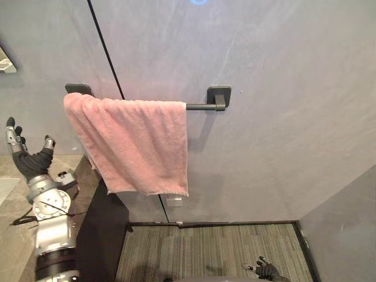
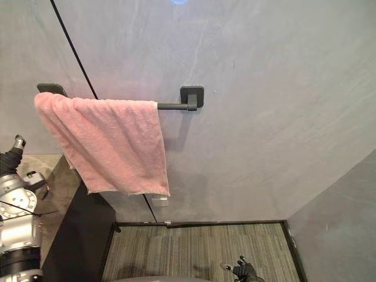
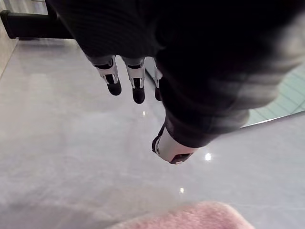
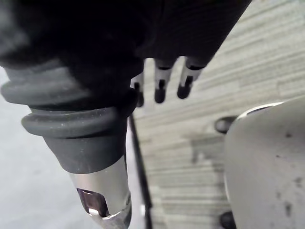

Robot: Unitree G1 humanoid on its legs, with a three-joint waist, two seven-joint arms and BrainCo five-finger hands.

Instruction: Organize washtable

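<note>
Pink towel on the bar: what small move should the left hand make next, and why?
Probably ease the left hand toward the nearer edge of the pink towel. It hangs askew on the dark bar, hem slanted; the left hand is raised beside it, open, not touching. The right hand hangs low near the floor.
</note>
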